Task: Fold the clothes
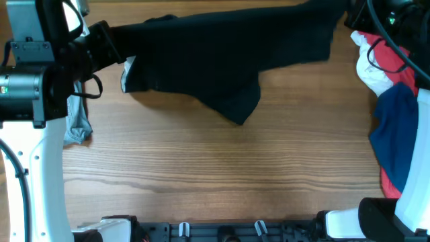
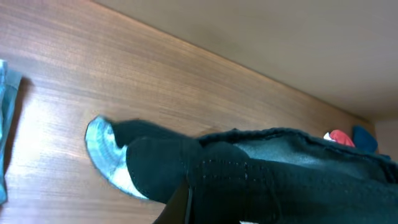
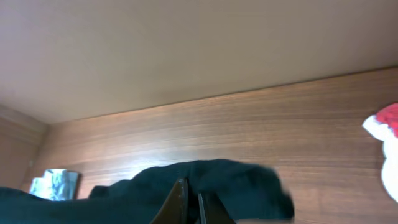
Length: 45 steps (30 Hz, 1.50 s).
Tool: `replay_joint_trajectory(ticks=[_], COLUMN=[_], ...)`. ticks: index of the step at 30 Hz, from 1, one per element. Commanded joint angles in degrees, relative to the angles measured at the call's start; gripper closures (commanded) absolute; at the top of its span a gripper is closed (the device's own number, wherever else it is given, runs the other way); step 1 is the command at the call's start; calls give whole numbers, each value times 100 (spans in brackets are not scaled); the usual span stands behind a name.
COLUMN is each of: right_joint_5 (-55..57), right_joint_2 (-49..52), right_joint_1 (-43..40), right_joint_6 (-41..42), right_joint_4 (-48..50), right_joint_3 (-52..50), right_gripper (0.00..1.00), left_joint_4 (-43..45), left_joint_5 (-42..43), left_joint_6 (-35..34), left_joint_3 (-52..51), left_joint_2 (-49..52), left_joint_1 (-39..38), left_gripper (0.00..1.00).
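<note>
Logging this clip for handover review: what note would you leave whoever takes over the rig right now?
Both shut on the black shorts: left hand at the left end, pale lining showing; right hand at the right end.
Shorts spread between both hands along the table's far side.
The red, white and navy pile waits at right, light-blue garment lies at left.
Light-blue garment already folded; shorts, then the rest, remain.
</note>
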Motion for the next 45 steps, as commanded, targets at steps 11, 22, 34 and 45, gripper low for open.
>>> replay_joint_trajectory(ticks=[11, 22, 34, 45], right_joint_5=[-216, -802, -638, 337], right_joint_2=[2044, 2326, 2326, 2769], right_joint_1=[-382, 1307, 3604, 4013], right_joint_6=[-879, -2131, -1917, -1834], right_joint_4=[297, -909, 2614, 3915], right_joint_3=[33, -1152, -4061, -4175], right_gripper=[87, 33, 32, 28], left_joint_4=[1567, 979, 855, 835], left_joint_5=[-949, -2605, -2586, -2586], left_joint_6=[868, 850, 817, 817], left_joint_3=[44, 39, 39, 39], left_joint_2=[2015, 2111, 2111, 2111], left_joint_1=[-492, -446, -378, -378], left_gripper=[96, 96, 95, 94])
